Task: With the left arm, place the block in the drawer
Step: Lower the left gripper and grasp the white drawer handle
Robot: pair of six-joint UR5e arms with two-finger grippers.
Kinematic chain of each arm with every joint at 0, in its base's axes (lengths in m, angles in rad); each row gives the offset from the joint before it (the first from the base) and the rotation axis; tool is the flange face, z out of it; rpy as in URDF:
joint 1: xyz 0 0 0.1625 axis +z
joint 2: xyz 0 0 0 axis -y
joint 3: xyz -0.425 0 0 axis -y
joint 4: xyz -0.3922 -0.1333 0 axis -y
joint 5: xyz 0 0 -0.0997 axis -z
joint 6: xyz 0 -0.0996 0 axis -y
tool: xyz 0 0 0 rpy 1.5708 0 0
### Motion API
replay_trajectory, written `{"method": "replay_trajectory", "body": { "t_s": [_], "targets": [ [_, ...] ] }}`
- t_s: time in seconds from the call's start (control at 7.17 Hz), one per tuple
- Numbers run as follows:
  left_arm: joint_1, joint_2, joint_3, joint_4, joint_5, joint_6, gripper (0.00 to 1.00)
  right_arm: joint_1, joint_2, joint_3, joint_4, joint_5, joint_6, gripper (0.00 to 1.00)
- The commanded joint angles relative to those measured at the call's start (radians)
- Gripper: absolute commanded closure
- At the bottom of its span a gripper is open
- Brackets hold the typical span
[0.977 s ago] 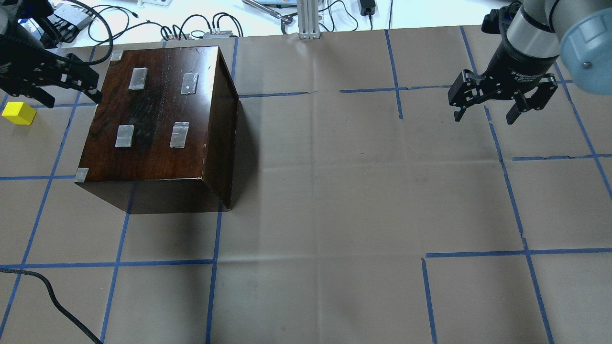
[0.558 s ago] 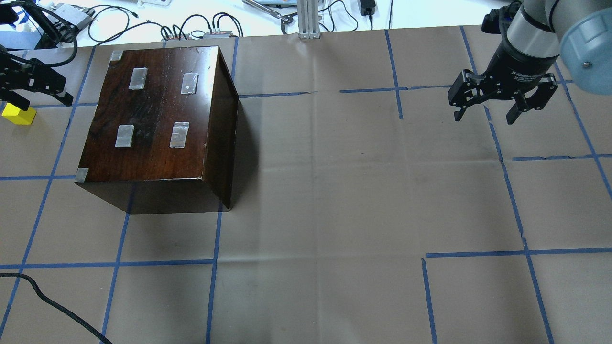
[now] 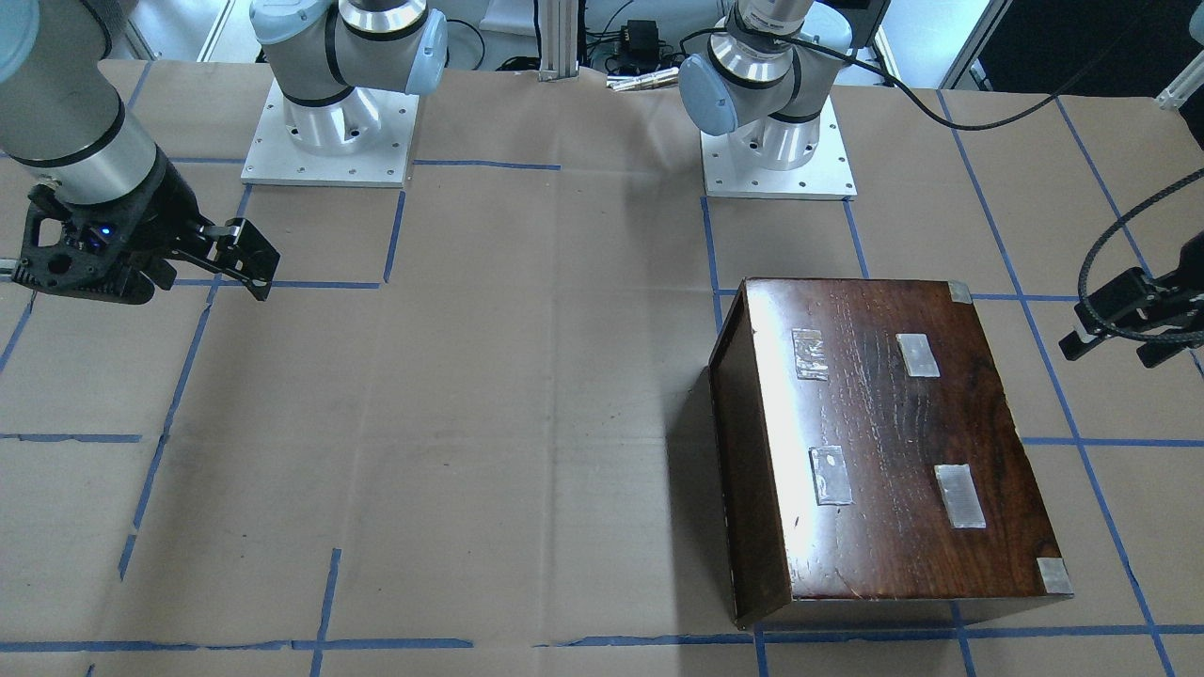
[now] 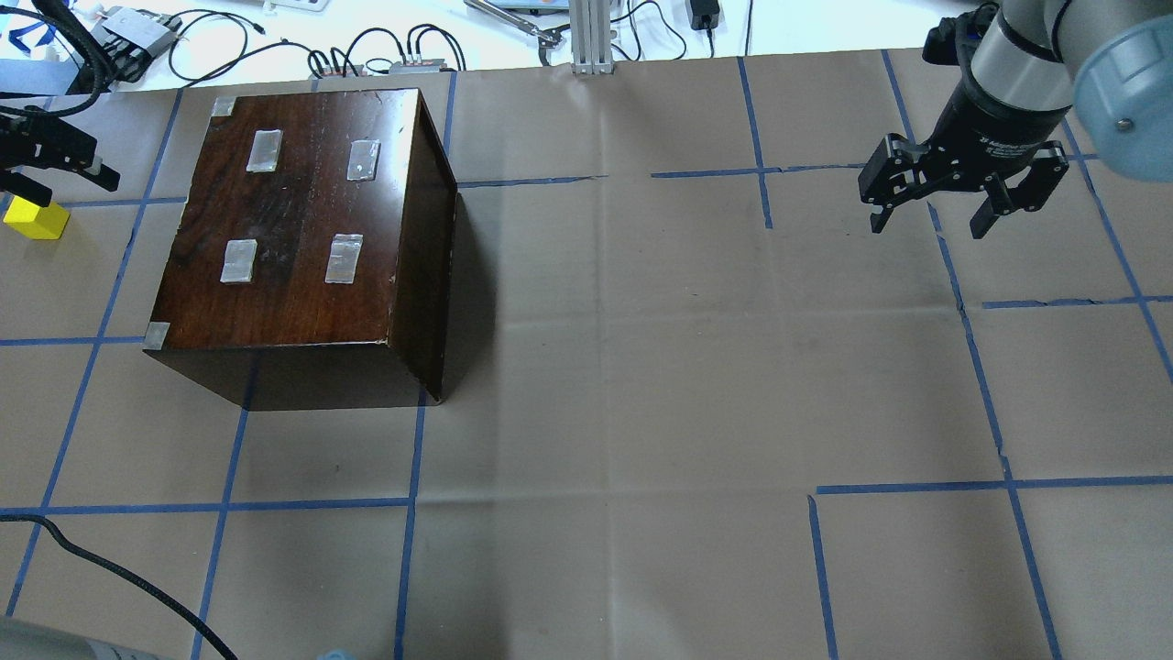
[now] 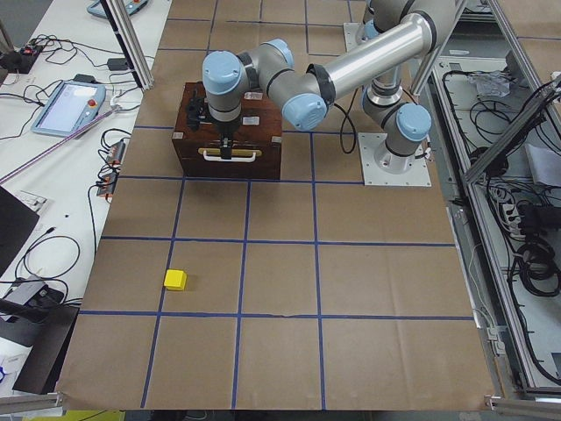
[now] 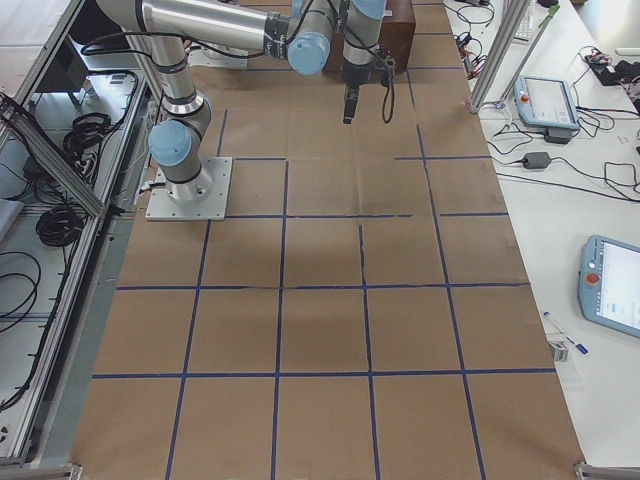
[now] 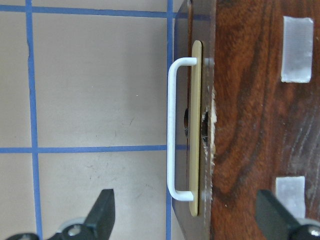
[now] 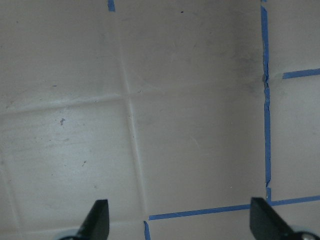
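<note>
The yellow block (image 4: pixel 35 221) lies on the paper left of the dark-brown cabinet (image 4: pixel 302 229); it also shows in the exterior left view (image 5: pixel 175 280), well apart from the cabinet (image 5: pixel 230 132). The drawer is shut; its front carries a white handle (image 7: pixel 172 130). My left gripper (image 4: pixel 69 181) is open and empty, and hovers above the cabinet's drawer side. In the left wrist view (image 7: pixel 187 217) one finger is over the paper and the other over the cabinet top. My right gripper (image 4: pixel 930 225) is open and empty, above the paper at the far right.
Brown paper with blue tape grid lines covers the table. Taped patches (image 4: pixel 344 258) sit on the cabinet top. A black cable (image 4: pixel 110 568) lies at the near left. Cables and devices (image 4: pixel 367 55) lie beyond the far edge. Both arm bases (image 3: pixel 776 150) stand at the robot's side.
My left gripper has moved left, off the cabinet's top edge toward the view's left border. The block and the right gripper have not moved.
</note>
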Motion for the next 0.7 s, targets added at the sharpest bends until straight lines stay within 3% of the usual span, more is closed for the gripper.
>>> {"method": "replay_trajectory", "body": {
  "t_s": [0.0, 0.56],
  "targets": [
    [0.004, -0.031, -0.016, -0.013, -0.034, 0.018, 0.01, 0.0, 0.0, -0.001, 0.0, 0.0, 0.0, 0.0],
    [0.006, -0.078, -0.027, -0.015, -0.063, 0.072, 0.01, 0.0, 0.0, -0.001, 0.0, 0.0, 0.0, 0.0]
  ]
}}
